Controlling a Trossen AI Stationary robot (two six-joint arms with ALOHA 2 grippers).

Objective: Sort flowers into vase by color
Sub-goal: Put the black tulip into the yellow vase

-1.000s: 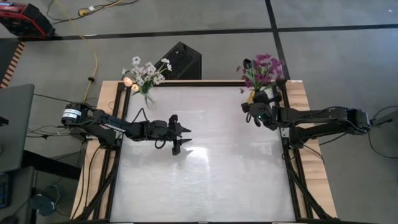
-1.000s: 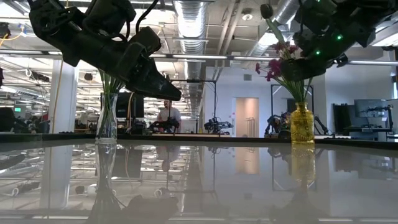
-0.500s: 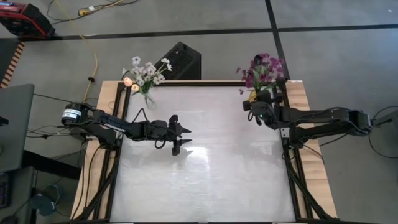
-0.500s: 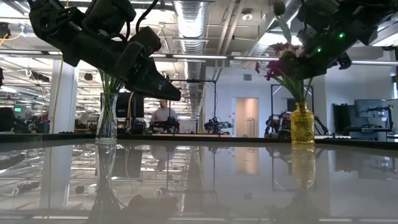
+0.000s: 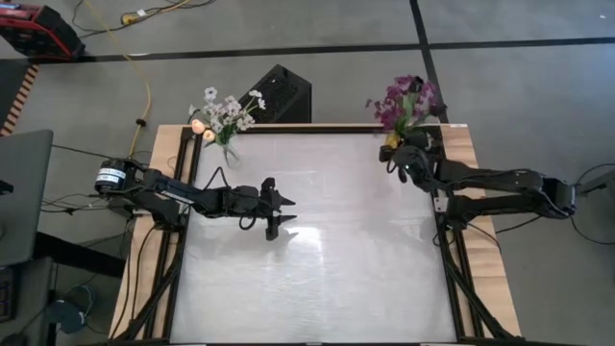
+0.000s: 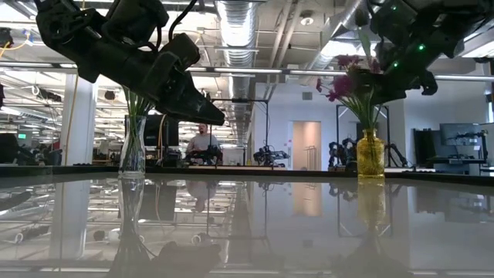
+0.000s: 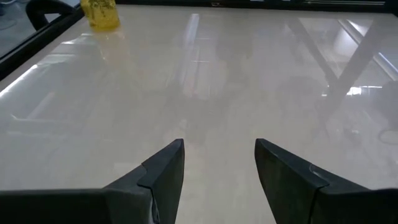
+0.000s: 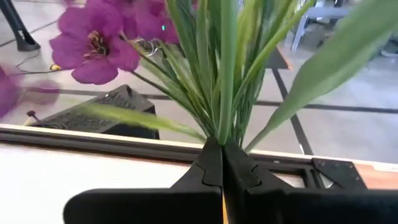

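Note:
My right gripper (image 5: 399, 156) (image 8: 222, 155) is at the table's far right corner, shut on a thin green stem beside the yellow vase (image 5: 389, 142) (image 6: 370, 154). That vase stands on its base and holds purple flowers (image 5: 408, 96) (image 8: 93, 46) with long green leaves. A clear vase (image 5: 229, 152) (image 6: 133, 147) with white and peach blossoms (image 5: 226, 108) stands at the far left corner. My left gripper (image 5: 285, 213) (image 7: 219, 162) hangs open above the table's left middle, touching nothing. My right gripper pinches one green stem (image 8: 226, 112) between its two fingers (image 8: 208, 163), which point roughly toward the table's far edge. The stem rises past the fingertips among the purple bunch's leaves. The leaves and the gripper hide its lower end.
A black box (image 5: 281, 93) (image 8: 118, 102) lies on the floor beyond the far edge. Dark frame rails (image 5: 447, 240) run along both sides of the white tabletop (image 5: 327, 250). The yellow vase shows far off in the left wrist view (image 7: 101, 14).
My right gripper has moved toward the table's far edge and a little right, staying shut, and has carried the stem in against the purple bunch. The yellow vase and its flowers have shifted slightly toward the far edge. My left arm has kept still.

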